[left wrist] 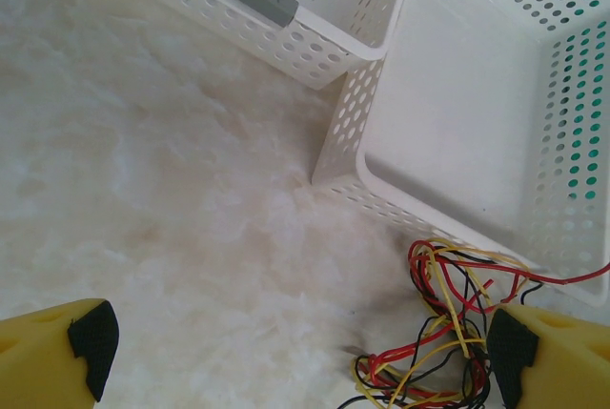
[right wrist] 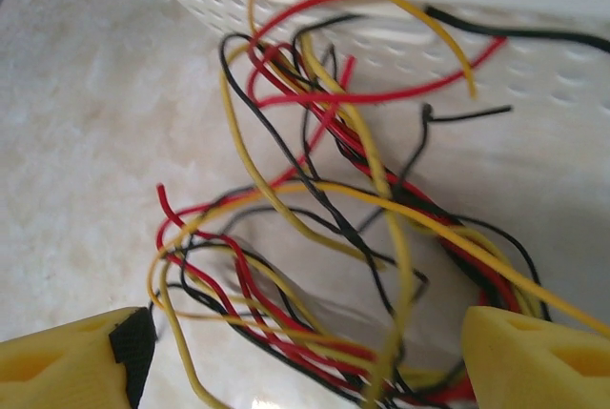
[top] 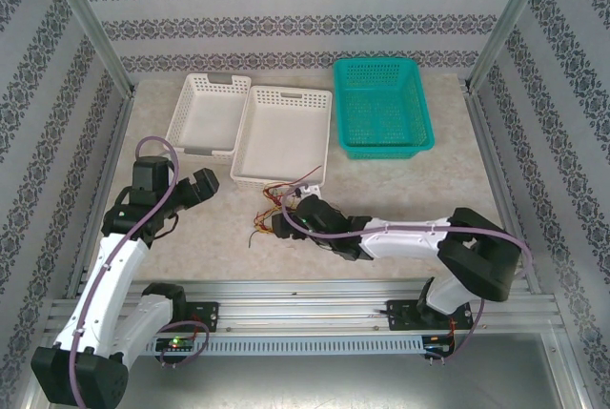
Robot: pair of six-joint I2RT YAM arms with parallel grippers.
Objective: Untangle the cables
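The cables (top: 270,205) are a tangled bunch of thin yellow, red and black wires on the table, just in front of the middle white basket (top: 286,137). My right gripper (top: 284,223) is low over the bunch. In the right wrist view its yellow fingers stand wide apart with the cables (right wrist: 324,237) looping between them, so the right gripper (right wrist: 305,352) is open and nothing is pinched. My left gripper (top: 205,185) hangs open to the left of the bunch. In the left wrist view the left gripper (left wrist: 297,342) is over bare table, with the cables (left wrist: 448,333) by its right finger.
A second white basket (top: 208,113) stands at the back left and a green basket (top: 381,104) at the back right. Some wire ends lie against the middle basket's front wall (right wrist: 534,56). Metal frame posts and patterned walls close in the table.
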